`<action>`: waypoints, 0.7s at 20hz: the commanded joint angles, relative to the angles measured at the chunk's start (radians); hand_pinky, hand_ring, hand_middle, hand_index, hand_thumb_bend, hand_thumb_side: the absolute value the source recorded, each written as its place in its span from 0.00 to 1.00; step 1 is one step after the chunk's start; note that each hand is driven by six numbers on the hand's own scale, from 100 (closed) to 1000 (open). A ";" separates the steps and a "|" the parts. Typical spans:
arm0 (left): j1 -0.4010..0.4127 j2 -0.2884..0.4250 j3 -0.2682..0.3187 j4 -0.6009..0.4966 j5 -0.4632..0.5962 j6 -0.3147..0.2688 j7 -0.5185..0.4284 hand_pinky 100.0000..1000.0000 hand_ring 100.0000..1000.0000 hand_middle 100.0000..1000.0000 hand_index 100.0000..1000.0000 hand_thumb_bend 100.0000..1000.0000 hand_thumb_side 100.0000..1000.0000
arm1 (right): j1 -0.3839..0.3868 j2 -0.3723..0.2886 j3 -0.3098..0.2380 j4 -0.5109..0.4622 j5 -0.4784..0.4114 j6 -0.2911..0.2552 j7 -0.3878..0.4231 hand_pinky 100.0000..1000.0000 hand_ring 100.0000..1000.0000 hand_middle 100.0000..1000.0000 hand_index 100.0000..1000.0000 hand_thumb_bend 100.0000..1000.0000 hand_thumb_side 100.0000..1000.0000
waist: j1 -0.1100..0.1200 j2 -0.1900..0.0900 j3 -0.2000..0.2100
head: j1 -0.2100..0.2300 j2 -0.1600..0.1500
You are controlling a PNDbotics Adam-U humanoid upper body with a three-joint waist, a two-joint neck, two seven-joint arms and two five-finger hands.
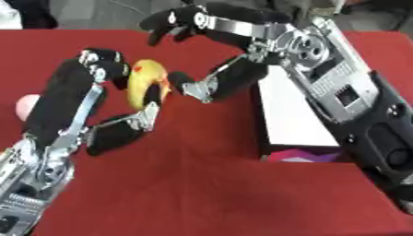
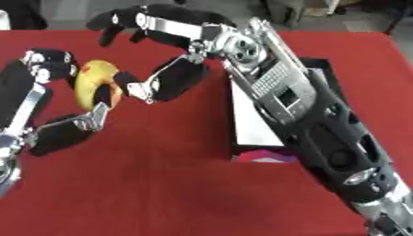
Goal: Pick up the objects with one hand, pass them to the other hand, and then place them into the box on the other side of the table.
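Handover is under way: left hand [image 1: 89, 99] pinches the yellow toy [image 1: 147, 83] above the tabletop [image 1: 202, 193], right hand [image 1: 234, 50] fingers spread beside it. An early release could drop it short of the box [image 1: 294, 115].

We see the yellow object [image 1: 148, 83] only partly, behind the left hand [image 1: 101, 99]. The right hand [image 1: 218, 55] and its arm hide much of the box [image 1: 294, 122]. A pink thing [image 1: 26, 105] shows partially, possibly round.
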 commanded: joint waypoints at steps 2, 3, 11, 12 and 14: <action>-0.011 0.006 -0.001 -0.016 0.008 0.006 0.002 0.55 0.36 0.32 0.41 0.00 0.34 | -0.012 -0.012 -0.013 -0.016 -0.005 0.000 0.008 0.91 1.00 0.80 0.96 0.00 0.13 | 0.004 -0.028 0.000 | -0.006 -0.009; -0.012 0.006 -0.001 -0.019 0.009 0.004 0.005 0.55 0.36 0.32 0.41 0.00 0.34 | -0.012 -0.012 -0.012 -0.013 -0.005 -0.002 0.014 0.91 1.00 0.80 0.96 0.00 0.13 | 0.004 -0.028 0.001 | -0.007 -0.009; -0.022 0.012 -0.018 -0.054 -0.026 -0.057 0.021 0.55 0.37 0.33 0.42 0.00 0.29 | -0.022 -0.011 0.002 0.015 0.009 -0.015 0.046 0.90 1.00 0.80 0.96 0.00 0.13 | 0.002 -0.029 0.004 | -0.014 -0.009; -0.024 0.013 -0.022 -0.054 -0.028 -0.068 0.023 0.55 0.37 0.33 0.41 0.00 0.28 | -0.024 -0.011 0.003 0.019 0.010 -0.017 0.047 0.90 1.00 0.80 0.96 0.00 0.13 | 0.002 -0.029 0.005 | -0.015 -0.010; -0.028 0.014 -0.029 -0.055 -0.029 -0.085 0.024 0.56 0.37 0.33 0.41 0.00 0.28 | -0.029 -0.010 0.007 0.025 0.011 -0.020 0.049 0.90 1.00 0.80 0.96 0.00 0.13 | 0.002 -0.029 0.006 | -0.016 -0.010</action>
